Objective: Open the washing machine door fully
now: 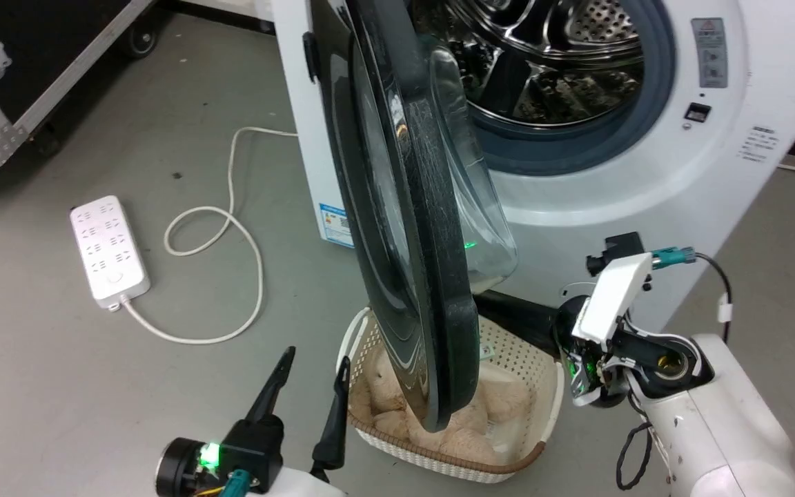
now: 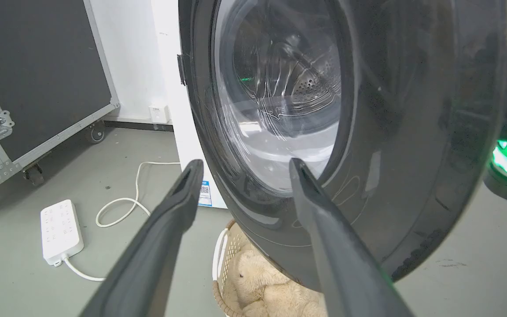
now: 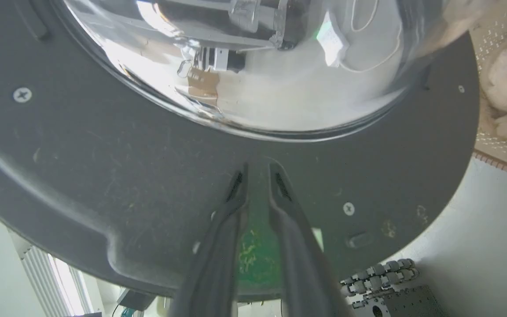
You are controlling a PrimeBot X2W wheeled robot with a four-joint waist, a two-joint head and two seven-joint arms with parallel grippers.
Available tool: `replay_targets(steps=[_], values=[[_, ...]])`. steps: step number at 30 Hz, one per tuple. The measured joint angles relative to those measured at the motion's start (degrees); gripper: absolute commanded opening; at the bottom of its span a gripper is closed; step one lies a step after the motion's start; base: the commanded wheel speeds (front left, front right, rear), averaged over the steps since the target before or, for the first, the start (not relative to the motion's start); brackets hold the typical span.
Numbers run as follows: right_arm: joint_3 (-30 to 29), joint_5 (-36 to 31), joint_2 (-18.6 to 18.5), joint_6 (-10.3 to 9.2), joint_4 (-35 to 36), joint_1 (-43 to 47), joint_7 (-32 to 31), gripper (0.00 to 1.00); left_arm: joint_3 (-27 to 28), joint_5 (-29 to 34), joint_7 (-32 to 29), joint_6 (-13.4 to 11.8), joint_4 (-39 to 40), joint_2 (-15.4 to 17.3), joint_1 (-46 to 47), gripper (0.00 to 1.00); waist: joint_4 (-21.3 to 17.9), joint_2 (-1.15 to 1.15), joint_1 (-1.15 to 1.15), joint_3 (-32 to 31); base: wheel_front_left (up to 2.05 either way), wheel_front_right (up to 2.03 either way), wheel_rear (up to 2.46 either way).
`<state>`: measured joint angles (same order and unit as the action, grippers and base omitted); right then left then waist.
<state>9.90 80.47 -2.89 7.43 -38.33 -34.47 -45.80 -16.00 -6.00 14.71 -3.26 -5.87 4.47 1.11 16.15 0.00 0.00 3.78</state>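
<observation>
The washing machine (image 1: pixel 646 200) stands with its steel drum (image 1: pixel 549 55) exposed. The washing machine door (image 1: pixel 432 241) is swung out and seen edge-on in the head view, its glass bowl (image 1: pixel 484 207) facing the machine. My left gripper (image 1: pixel 317 357) is open, just left of the door's lower edge; in the left wrist view this gripper (image 2: pixel 245 162) faces the door's glossy outer face (image 2: pixel 412 132) with nothing held. My right gripper (image 3: pixel 258 169) is slightly open, its tips against the door's inner face (image 3: pixel 104 167) below the bowl (image 3: pixel 258 66). Its dark fingers (image 1: pixel 515 314) run behind the door.
A cream perforated basket (image 1: pixel 549 407) with a beige plush toy (image 1: pixel 384 393) sits on the floor right under the door's lower edge. A white power strip (image 1: pixel 109 248) and its looped cable (image 1: pixel 246 228) lie to the left. A black wheeled case (image 1: pixel 59 41) stands at the far left.
</observation>
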Motion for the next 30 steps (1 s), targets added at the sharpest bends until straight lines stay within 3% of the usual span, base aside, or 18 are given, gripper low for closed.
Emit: replay_targets(steps=[6,14,19,23,30], values=[[-1.2,-7.9,-2.6,0.0,5.5,1.0,9.5,1.0,1.4,-0.7,0.0,-0.1,0.5,0.4,-0.1,1.0,-2.4,0.0,0.0,-1.0,0.0,0.0,0.0],[4.6,-33.7,-17.3,0.01,23.6,7.1,35.7,1.0,3.9,-1.5,0.0,-0.1,0.6,1.8,-0.1,1.0,-6.8,0.0,0.0,-2.9,0.0,0.0,0.0],[1.5,-48.6,-21.0,0.02,27.3,12.9,49.3,1.0,5.1,-3.8,0.0,0.3,0.0,2.0,-0.1,1.0,-8.8,0.0,0.0,-3.9,0.0,0.0,0.0],[-3.8,-59.7,-19.0,0.02,32.4,18.8,54.6,1.0,6.0,-4.2,0.0,0.1,0.3,2.5,-0.1,1.0,-10.3,0.0,0.0,-4.0,0.0,0.0,0.0],[-10.2,-73.7,-6.5,0.02,41.0,32.4,56.0,1.0,6.2,-3.7,0.0,-0.3,1.5,2.6,-0.7,1.0,-12.2,0.0,0.0,-4.5,0.0,0.0,0.0]])
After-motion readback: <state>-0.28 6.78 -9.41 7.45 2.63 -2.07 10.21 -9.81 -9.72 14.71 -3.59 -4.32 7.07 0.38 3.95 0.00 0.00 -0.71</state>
